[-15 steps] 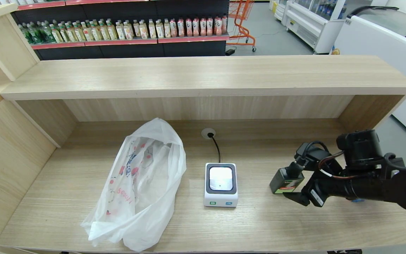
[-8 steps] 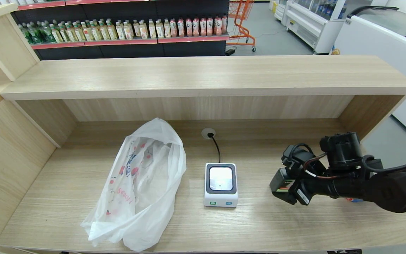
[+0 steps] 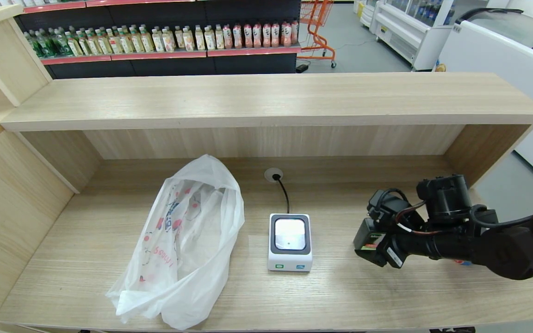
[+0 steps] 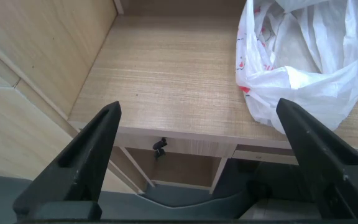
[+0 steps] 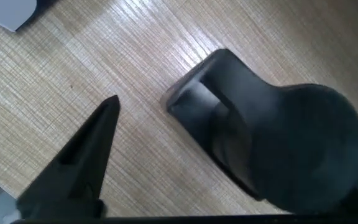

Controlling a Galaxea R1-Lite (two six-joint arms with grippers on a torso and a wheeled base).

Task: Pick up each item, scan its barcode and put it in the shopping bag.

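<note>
The left hand [image 4: 199, 109] hangs released, its two black fingers spread wide, above the near left edge of the pale wood-grain table [image 3: 340, 296]. Just past it lies the crumpled, translucent white plastic shopping bag with red print [image 3: 188, 240], left of centre, its mouth towards the back wall.

Right of the bag, apart from it, stands the white box-shaped barcode scanner with a dark-framed glass window [image 3: 290, 241] facing up. Further right, well apart from the scanner, is the small dark boxy bottle with a green and red label [image 3: 367, 239]. The right hand [image 3: 377, 245] is around it. In the right wrist view one black finger [image 5: 92, 149] stands off the bottle with bare wood between them, so this hand is not clenched. Whether the bottle's base touches the table cannot be told.

A black cable [image 3: 285, 194] runs from the scanner back to a round grey grommet [image 3: 273, 175]. Above is a raised wooden ledge [image 3: 266, 99], and beyond it shelves of drink bottles [image 3: 164, 39] and an orange trolley [image 3: 319, 27].
</note>
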